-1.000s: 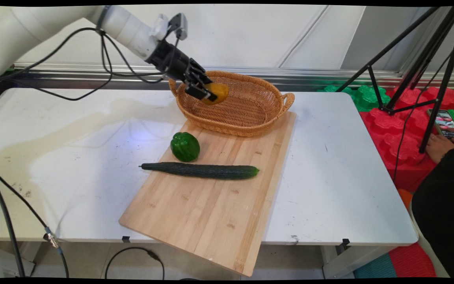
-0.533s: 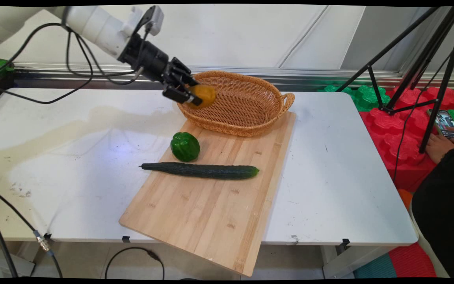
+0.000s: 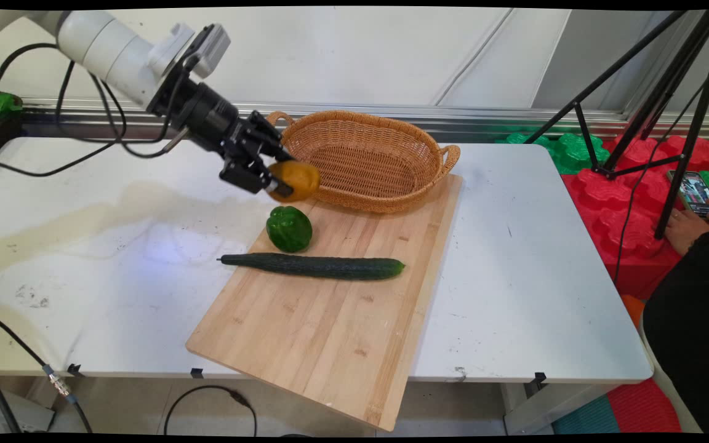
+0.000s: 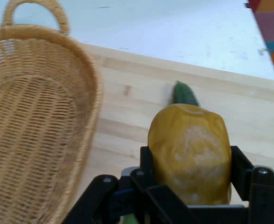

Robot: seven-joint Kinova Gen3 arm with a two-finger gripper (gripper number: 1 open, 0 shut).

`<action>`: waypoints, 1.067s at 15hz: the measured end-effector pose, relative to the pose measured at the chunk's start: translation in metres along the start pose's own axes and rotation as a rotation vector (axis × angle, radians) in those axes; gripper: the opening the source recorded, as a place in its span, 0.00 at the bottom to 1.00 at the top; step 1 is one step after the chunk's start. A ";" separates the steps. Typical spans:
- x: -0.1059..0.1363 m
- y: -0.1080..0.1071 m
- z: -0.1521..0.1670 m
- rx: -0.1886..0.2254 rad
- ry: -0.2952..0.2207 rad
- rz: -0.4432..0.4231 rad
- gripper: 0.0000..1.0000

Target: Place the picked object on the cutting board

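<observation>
My black gripper [image 3: 280, 184] is shut on a yellow-orange pepper [image 3: 295, 180], which fills the lower middle of the hand view [image 4: 189, 151]. It hangs in the air just left of the wicker basket [image 3: 391, 197] and above the far left corner of the wooden cutting board [image 3: 330, 326]. A green bell pepper [image 3: 289, 229] lies on the board right below it. Nearer the camera a long cucumber [image 3: 314, 266] lies across the board; its tip [image 4: 184, 93] shows behind the held pepper. The basket [image 4: 34, 140] looks empty.
The board overhangs the white table's [image 3: 84, 246] near edge. A black tripod [image 3: 668, 111] and red and green foam blocks [image 3: 625, 215] stand off the right side. A person's hand with a phone [image 3: 696, 194] is at the far right. Black cables [image 3: 84, 123] hang from the arm.
The gripper has carried the yellow-orange pepper out from over the basket, leftward, up and toward the camera, to a spot above the green pepper. Nothing on the board moved.
</observation>
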State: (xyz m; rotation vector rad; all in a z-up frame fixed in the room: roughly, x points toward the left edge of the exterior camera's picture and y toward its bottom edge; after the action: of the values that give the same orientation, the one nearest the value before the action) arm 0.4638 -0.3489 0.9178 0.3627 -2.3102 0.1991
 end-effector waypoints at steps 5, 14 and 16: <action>-0.002 0.037 0.015 -0.055 -0.017 0.042 0.00; -0.010 0.088 0.080 -0.128 -0.086 0.108 0.00; -0.010 0.096 0.098 -0.138 -0.101 0.119 0.00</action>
State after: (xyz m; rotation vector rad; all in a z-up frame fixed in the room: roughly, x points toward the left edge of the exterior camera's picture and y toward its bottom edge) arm 0.3728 -0.2804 0.8397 0.1692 -2.4317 0.0803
